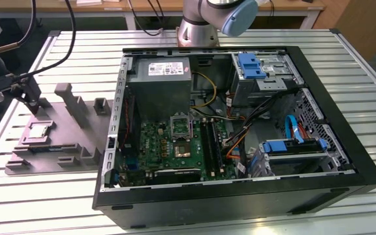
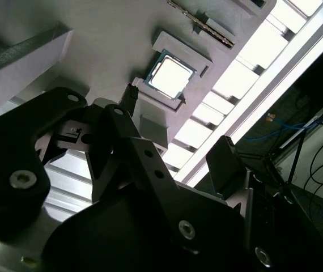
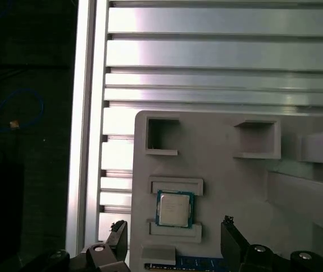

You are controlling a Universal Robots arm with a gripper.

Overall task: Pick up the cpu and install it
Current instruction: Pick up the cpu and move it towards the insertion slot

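Robot arm (image 1: 204, 17) poised over a parts fixture: the jaws stand wide apart and hold nothing. In the first wrist view their dark fingertips (image 3: 118, 235) sit on either side of the cpu (image 3: 174, 208), clear of it.

The cpu, a small square chip with a silvery top and a thin green rim, lies flat in its own seat on the grey fixture plate (image 3: 224, 187), between two low raised bars. In the second wrist view the chip (image 2: 169, 76) catches the light just beyond the black finger linkage.

In the exterior view the fixture plate rests on the slatted metal worktop (image 1: 351, 54), to the exterior view's left of an open black computer case (image 1: 344, 183). The arm's wrist hangs over the end of the plate farthest from the case, just above the chip (image 1: 39, 130).

Inside the case lies the green motherboard (image 1: 154, 143). Its processor socket (image 1: 182, 148) is uncovered, and the silver hinged frame (image 1: 180, 123) is swung up beside it. The chip is well apart from the socket and has not been lifted.
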